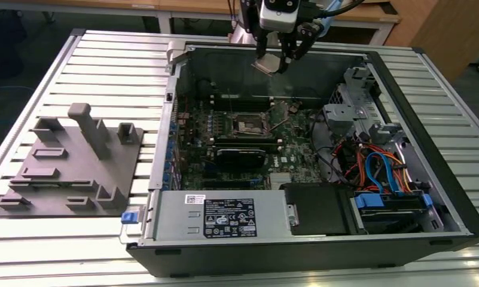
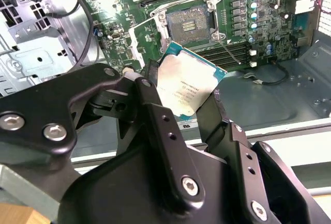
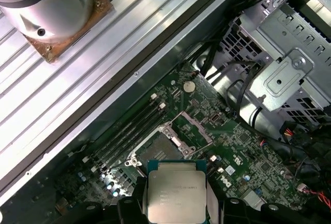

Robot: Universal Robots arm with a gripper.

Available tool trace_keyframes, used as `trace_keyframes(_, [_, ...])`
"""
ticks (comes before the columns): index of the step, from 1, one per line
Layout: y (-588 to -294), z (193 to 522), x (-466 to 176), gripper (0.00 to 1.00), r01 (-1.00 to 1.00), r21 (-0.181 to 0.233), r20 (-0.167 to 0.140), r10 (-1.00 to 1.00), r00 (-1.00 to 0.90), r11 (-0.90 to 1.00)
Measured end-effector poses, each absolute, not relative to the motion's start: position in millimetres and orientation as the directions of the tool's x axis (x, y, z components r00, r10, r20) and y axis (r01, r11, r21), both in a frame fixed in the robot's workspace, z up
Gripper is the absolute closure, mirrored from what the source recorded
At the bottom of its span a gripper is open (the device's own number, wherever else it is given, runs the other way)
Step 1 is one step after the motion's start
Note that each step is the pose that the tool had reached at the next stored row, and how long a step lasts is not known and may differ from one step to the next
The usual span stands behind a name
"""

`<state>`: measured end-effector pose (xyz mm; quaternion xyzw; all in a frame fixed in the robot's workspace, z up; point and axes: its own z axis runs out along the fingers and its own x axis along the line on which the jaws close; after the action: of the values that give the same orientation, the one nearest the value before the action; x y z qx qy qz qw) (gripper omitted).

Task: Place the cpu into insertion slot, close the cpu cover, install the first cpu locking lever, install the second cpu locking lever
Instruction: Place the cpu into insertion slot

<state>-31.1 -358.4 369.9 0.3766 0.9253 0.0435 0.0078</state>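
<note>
My gripper hangs above the far wall of the open computer case, shut on the cpu, which it holds tilted. In both wrist views the black fingers clamp two opposite edges of the silver-topped cpu. The insertion slot lies bare on the green board well below the chip, its dark centre exposed. Beside it the cpu cover stands swung open as a thin silver frame. A thin wire lever sticks up next to the socket.
Long black memory slots flank the socket. A drive cage with orange and blue cables fills the exterior view's right of the case, and a power supply sits at the front. A grey fixture block lies on the slatted table.
</note>
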Motion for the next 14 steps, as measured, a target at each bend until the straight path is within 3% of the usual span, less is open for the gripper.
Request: trace_keyframes(14, [-358.4, 369.8, -31.1, 0.46, 0.699, 0.086, 0.018, 0.7, -0.714, 0.71])
